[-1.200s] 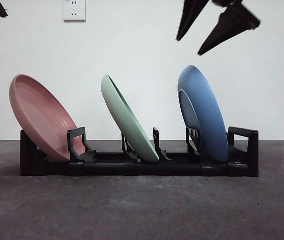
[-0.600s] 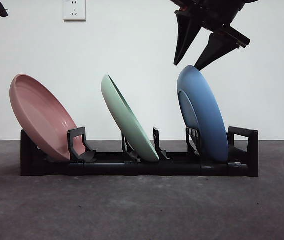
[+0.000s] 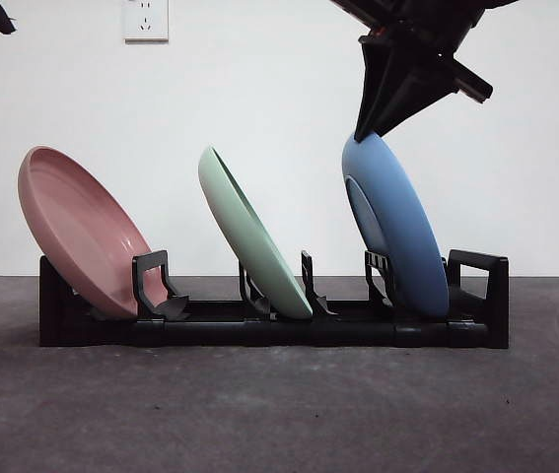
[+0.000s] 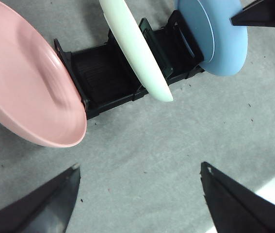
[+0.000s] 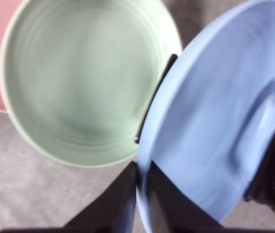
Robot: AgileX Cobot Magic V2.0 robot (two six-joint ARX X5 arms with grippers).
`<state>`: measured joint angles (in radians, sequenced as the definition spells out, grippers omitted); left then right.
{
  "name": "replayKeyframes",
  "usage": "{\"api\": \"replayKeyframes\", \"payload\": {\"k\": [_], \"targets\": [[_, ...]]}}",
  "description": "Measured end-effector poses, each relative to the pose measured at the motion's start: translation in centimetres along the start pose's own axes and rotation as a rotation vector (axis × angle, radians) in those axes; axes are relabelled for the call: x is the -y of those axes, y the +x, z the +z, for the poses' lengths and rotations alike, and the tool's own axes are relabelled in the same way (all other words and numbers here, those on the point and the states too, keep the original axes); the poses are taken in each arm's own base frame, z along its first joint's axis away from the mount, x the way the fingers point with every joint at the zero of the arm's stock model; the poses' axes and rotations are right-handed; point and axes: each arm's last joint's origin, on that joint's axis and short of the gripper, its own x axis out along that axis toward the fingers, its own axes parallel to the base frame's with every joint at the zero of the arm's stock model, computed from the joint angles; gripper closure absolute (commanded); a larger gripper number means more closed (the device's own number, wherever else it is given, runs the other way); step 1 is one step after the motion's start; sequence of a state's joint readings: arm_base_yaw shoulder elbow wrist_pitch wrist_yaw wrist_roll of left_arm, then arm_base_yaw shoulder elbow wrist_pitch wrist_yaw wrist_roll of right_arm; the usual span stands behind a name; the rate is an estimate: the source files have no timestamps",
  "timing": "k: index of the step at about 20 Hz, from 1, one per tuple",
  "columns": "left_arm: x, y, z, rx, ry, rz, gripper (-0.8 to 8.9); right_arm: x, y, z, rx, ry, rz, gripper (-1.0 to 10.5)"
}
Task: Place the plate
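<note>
Grey counter [image 3: 279, 414] w/ black rack [image 3: 274, 320], pink plate [image 3: 82, 232] & green plate [image 3: 249, 232] slotted, blue plate [image 3: 397, 232] in end slot directly under right gripper [image 5: 142, 179], clenched on its top rim; left gripper [image 4: 137, 194] spread wide, well apart.

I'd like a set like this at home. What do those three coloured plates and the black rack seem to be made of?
The pink plate, green plate and blue plate look like matte plastic, perhaps melamine: flat pastel colour, soft sheen, thin rims, no glassy glaze. The black rack looks like moulded plastic too, with ribbed slots and chunky tabs; painted metal cannot be ruled out.
</note>
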<state>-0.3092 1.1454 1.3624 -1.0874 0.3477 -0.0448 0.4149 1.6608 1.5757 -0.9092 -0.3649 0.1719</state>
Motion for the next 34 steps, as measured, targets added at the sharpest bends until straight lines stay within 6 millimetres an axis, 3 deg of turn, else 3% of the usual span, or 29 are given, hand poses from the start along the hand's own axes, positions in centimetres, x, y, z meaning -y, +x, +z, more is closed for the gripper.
{"api": "replayKeyframes", "payload": {"k": [3, 8, 11, 17, 20, 26, 34], "targets": [[0.0, 0.0, 0.0, 0.0, 0.0, 0.0, 4.17, -0.8, -1.9, -0.1, 0.022, -0.009, 0.017, 9.3], [0.0, 0.0, 0.0, 0.0, 0.0, 0.0, 4.17, -3.4, -8.7, -1.0, 0.177, -0.083, 0.085, 9.3], [0.0, 0.0, 0.0, 0.0, 0.0, 0.0, 4.17, -4.3, -10.5, -2.0, 0.201, -0.127, 0.099, 9.3], [0.0, 0.0, 0.0, 0.0, 0.0, 0.0, 4.17, -7.6, -15.0, -6.3, 0.392, -0.303, 0.158, 9.3], [0.0, 0.0, 0.0, 0.0, 0.0, 0.0, 4.17, -7.9, -14.3, -9.4, 0.474, -0.368, 0.154, 9.3], [0.0, 0.0, 0.0, 0.0, 0.0, 0.0, 4.17, -7.9, -11.1, -16.1, 0.522, -0.466, 0.116, 9.3], [0.0, 0.0, 0.0, 0.0, 0.0, 0.0, 4.16, -9.2, -4.1, -22.5, 0.276, -0.821, 0.004, 9.3]]}}
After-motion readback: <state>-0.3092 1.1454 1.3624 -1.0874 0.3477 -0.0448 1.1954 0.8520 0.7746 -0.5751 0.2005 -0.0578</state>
